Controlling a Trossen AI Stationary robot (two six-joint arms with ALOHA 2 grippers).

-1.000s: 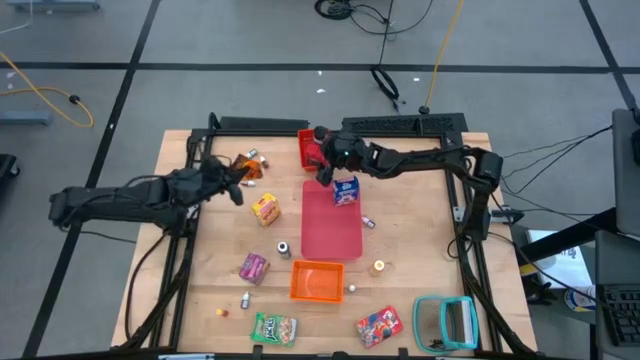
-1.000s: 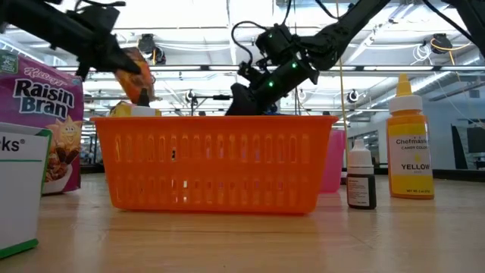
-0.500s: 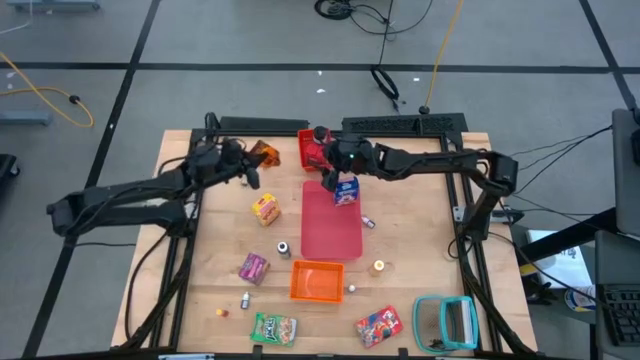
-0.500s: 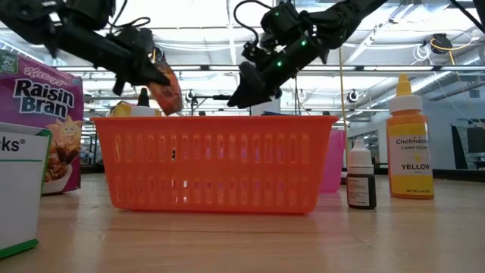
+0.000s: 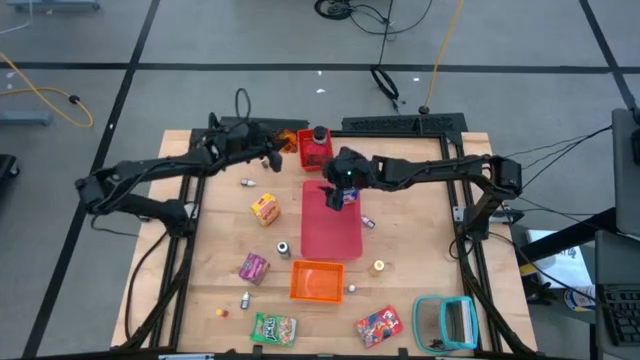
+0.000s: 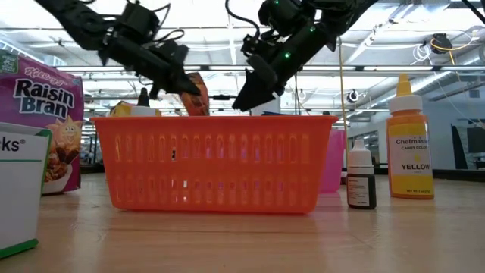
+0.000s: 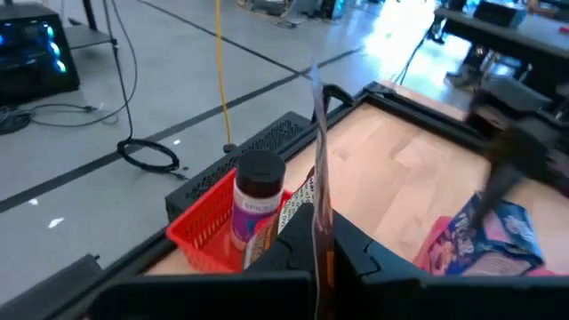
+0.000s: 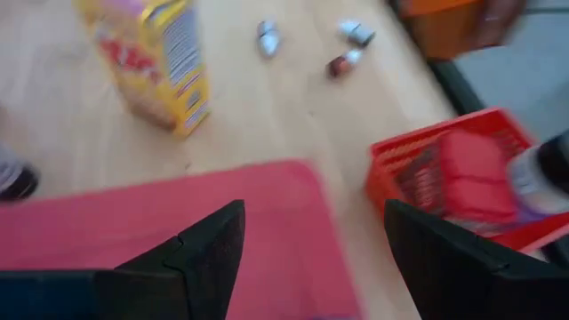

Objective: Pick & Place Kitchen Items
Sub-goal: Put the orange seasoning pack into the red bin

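Observation:
My left gripper (image 5: 272, 148) is shut on an orange snack packet (image 5: 289, 139), in the air just left of the red bin (image 5: 309, 157) at the table's far edge. A dark-lidded jar (image 5: 320, 135) and a red item stand in that bin. In the left wrist view the packet (image 7: 317, 151) shows edge-on above the bin (image 7: 206, 218). My right gripper (image 5: 334, 192) is open and empty above the far end of the flat red mat (image 5: 332, 235), next to the blue carton (image 5: 348, 196) that stands on the mat. My left gripper pinches the orange packet's near edge (image 7: 318, 233) between its two fingers. It comes from the table's left, roughly level. The packet stands on edge beyond the fingertips, lifted clear of the table, as the low view (image 6: 196, 83) shows.
A yellow carton (image 5: 265, 208), a pink-purple carton (image 5: 253, 266), an orange bin (image 5: 318, 281), a green packet (image 5: 273, 328), a red packet (image 5: 379, 324), a teal-framed object (image 5: 447, 322) and small bottles (image 5: 245, 182) (image 5: 368, 221) lie about the table.
My left gripper has carried the orange packet toward the table's far right, up to the red bin. My right gripper has drawn back from the red bin toward the near edge, over the red mat beside the blue carton.

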